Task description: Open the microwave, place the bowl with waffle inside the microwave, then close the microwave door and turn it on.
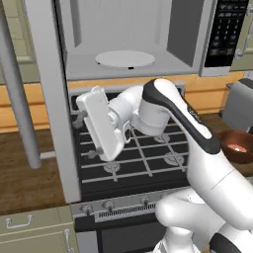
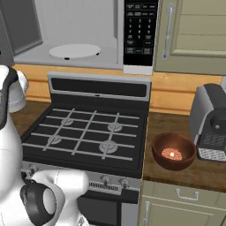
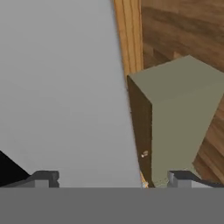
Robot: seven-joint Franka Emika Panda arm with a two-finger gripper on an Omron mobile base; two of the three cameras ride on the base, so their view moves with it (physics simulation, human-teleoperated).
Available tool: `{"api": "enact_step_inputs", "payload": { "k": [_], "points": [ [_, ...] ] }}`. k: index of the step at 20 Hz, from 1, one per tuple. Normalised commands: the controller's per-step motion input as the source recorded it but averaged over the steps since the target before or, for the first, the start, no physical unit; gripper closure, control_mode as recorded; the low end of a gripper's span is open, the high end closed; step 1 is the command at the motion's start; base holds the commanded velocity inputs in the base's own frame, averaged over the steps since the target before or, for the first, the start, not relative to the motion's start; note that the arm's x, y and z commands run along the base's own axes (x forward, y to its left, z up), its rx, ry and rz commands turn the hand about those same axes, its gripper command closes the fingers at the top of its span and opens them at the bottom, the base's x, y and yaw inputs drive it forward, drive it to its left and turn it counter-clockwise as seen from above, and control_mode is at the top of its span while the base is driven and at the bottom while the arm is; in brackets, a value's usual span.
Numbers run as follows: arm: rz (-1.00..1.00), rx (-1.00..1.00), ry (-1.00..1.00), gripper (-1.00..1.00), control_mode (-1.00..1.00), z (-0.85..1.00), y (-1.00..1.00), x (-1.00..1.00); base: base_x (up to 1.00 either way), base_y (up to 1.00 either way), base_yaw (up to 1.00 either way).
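Microwave door (image 1: 52, 99) open; stove (image 2: 88, 132) left of bowl (image 2: 174, 151).

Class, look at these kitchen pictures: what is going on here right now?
The microwave stands open, its door swung wide and its white turntable bare. The robot's gripper is open beside the door, holding nothing. The brown bowl with the waffle in it sits on the wooden counter right of the stove, next to a coffee machine. It has not been picked up yet.
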Motion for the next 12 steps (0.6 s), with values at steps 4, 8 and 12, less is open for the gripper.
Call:
{"api": "enact_step_inputs", "payload": {
  "k": [4, 8, 12],
  "points": [
    [-0.04, 0.0, -0.14, -1.0, -1.0, -0.17, 0.55, 0.0, 0.0, 0.0, 0.0],
    [-0.09, 0.0, -0.23, -1.0, -1.0, -0.16, 0.58, 0.0, 0.0, 0.0, 0.0],
    [-0.15, 0.0, -0.27, -1.0, -1.0, -0.03, 0.2, -0.06, 0.0, 0.0, 0.0]
  ]
}}
